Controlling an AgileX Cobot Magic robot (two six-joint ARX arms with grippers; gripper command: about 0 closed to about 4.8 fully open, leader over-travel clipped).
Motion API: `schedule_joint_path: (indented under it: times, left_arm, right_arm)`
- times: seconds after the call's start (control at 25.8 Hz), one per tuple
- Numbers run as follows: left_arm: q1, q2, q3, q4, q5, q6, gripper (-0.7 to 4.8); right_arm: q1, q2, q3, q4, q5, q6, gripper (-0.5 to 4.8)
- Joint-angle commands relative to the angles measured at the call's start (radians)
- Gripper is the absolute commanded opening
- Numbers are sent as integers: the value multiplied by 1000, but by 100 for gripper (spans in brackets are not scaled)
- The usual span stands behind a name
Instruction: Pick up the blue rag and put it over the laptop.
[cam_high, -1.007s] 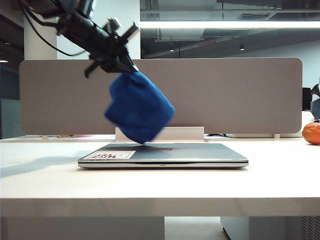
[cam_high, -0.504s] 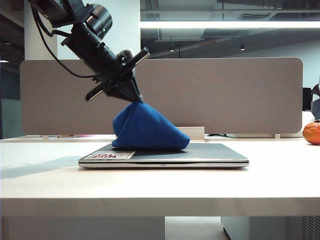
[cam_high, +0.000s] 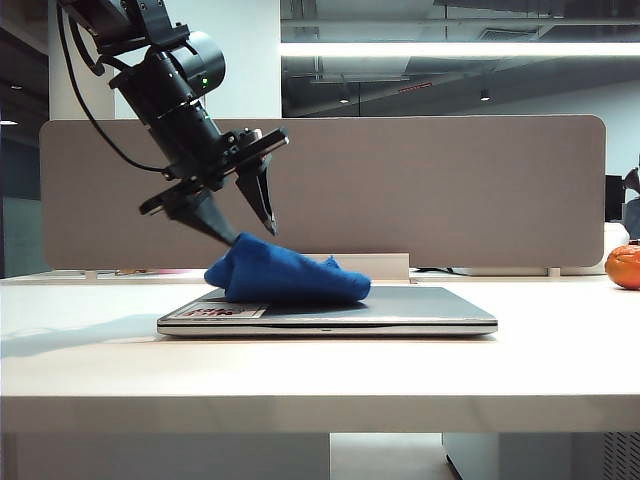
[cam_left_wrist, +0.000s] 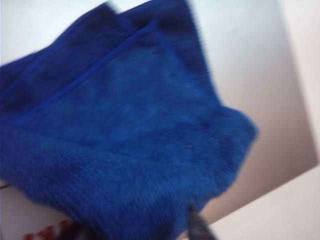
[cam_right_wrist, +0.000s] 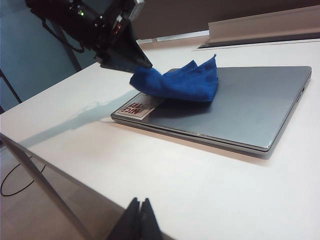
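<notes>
The blue rag (cam_high: 290, 280) lies in a crumpled heap on the left half of the closed silver laptop (cam_high: 410, 308), beside its white-and-red sticker (cam_high: 214, 311). My left gripper (cam_high: 247, 230) hangs just above the rag's left end, open, fingertips down at the cloth and nothing between them. In the left wrist view the rag (cam_left_wrist: 125, 130) fills the picture, blurred, with the left gripper (cam_left_wrist: 137, 230) at its edge and one dark fingertip (cam_left_wrist: 198, 227) showing. The right wrist view shows the rag (cam_right_wrist: 177, 82) on the laptop (cam_right_wrist: 245, 110) from afar. My right gripper (cam_right_wrist: 140, 201) is shut, off the table's near edge.
A grey divider panel (cam_high: 430, 190) runs behind the table, with a low white riser (cam_high: 385, 265) behind the laptop. An orange round object (cam_high: 623, 266) sits at the far right. The white tabletop (cam_high: 320, 370) stretches in front of the laptop.
The left gripper came down with the hanging rag, set it on the laptop lid, then opened. The rag slumped from a tall cone into a low heap.
</notes>
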Motion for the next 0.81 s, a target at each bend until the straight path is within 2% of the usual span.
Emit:
schedule_joint_path:
  times: [0.04, 0.15, 0.23, 0.35, 0.46, 0.58, 0.74, 0.81]
  left_arm:
    - [0, -6, 3, -47, -32, 60, 247]
    - [0, -6, 3, -95, -33, 78, 247]
    - [0, -7, 4, -131, -67, 108, 255]
    - [0, -8, 5, -180, -147, 142, 353]
    - [2, -9, 5, -221, -199, 160, 355]
    - [2, -19, 5, -269, -245, 161, 349]
    - [2, -42, 6, -290, -294, 228, 325]
    - [2, -65, 6, -288, -316, 250, 242]
  right_arm:
    - [0, -2, -5, 10, 2, 0, -5]
    - [0, -2, -5, 10, 2, 0, -5]
    - [0, -2, -5, 10, 2, 0, -5]
    - [0, -2, -5, 10, 2, 0, -5]
    - [0, -2, -5, 10, 2, 0, -5]
    - [0, -2, -5, 10, 2, 0, -5]
    - [0, -2, -5, 10, 2, 0, -5]
    - [0, -2, -5, 10, 1, 0, -5]
